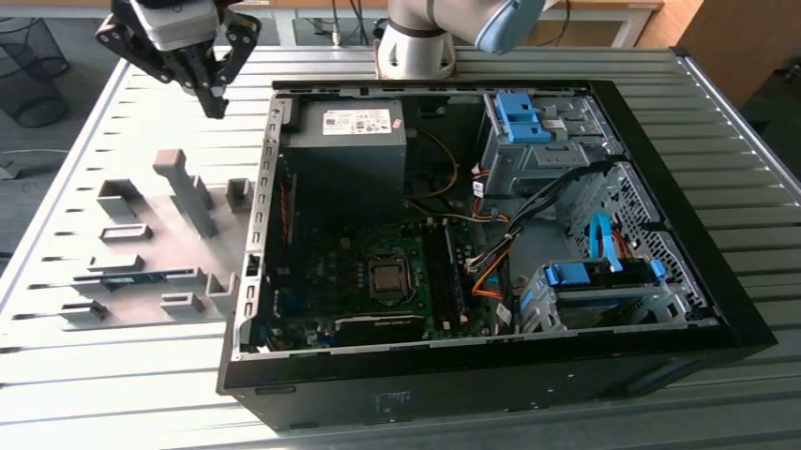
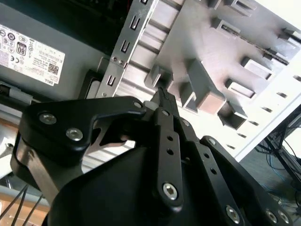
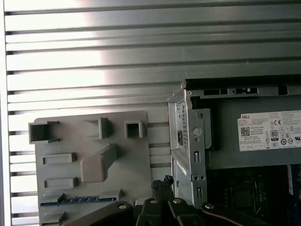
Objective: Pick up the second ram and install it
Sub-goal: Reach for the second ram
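Hovering over the slatted metal table [image 1: 100, 375] just outside the far corner of the open computer case [image 1: 476, 394], on the exterior view's left, the gripper [image 1: 216, 105] had its black fingers drawn together to a point with nothing between them. Both wrist views showed the same pinched tips of the gripper, in the second wrist view [image 2: 163, 94] and in the first wrist view [image 3: 162, 182], poised above the edge of a grey fixture plate [image 1: 75, 253] beside the case wall. The second ram [image 1: 138, 276] sat on edge in a long slot of that plate, near its end farthest from the gripper and well apart from the fingers; in the first wrist view it appeared as a thin blue-green strip [image 3: 77, 200] among the grey slotted blocks. Inside the case lay the motherboard [image 1: 363, 281], a grey power supply [image 1: 344, 155] with a white label, and bright-blue drive-bay clips [image 1: 520, 117] along the side on the exterior view's right.
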